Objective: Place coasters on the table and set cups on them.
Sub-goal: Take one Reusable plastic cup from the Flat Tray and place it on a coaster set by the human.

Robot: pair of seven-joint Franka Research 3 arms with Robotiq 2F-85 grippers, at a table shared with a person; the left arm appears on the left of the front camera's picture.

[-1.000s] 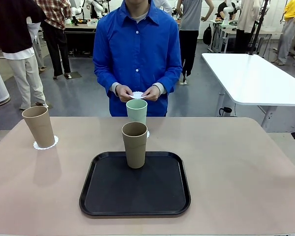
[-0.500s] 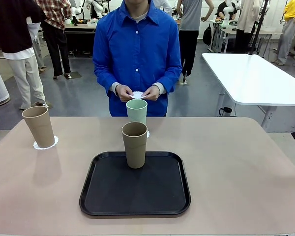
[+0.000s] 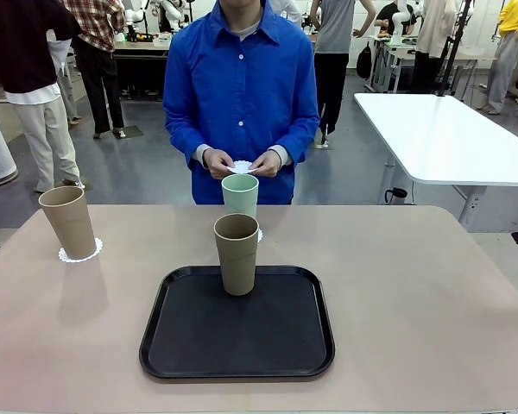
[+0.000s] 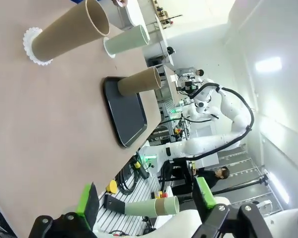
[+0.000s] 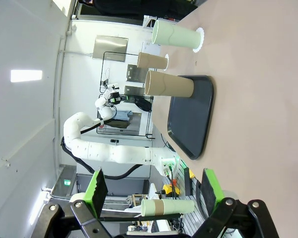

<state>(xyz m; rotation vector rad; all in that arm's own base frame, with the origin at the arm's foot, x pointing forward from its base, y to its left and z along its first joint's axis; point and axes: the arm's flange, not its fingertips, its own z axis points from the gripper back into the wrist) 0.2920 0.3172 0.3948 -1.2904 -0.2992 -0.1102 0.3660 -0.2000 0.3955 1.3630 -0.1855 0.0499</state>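
A tan cup (image 3: 66,222) stands on a coaster (image 3: 79,254) at the far left of the beige table (image 3: 414,285). The mint cup (image 3: 240,197) stands on a second coaster (image 3: 259,235) at the far middle. Another tan cup (image 3: 236,254) stands on the black tray (image 3: 237,323). The person holds a third coaster (image 3: 241,166) in both hands above the table's far edge. My left gripper (image 4: 146,198) is open and empty, well back from the tan cup (image 4: 69,29). Open and empty too, my right gripper (image 5: 154,186) is far from the tray cup (image 5: 169,84) and the mint cup (image 5: 176,34).
A white glossy table (image 3: 449,138) stands beyond the far right corner. Other people stand farther back in the room. Bare tabletop lies to the right of the tray.
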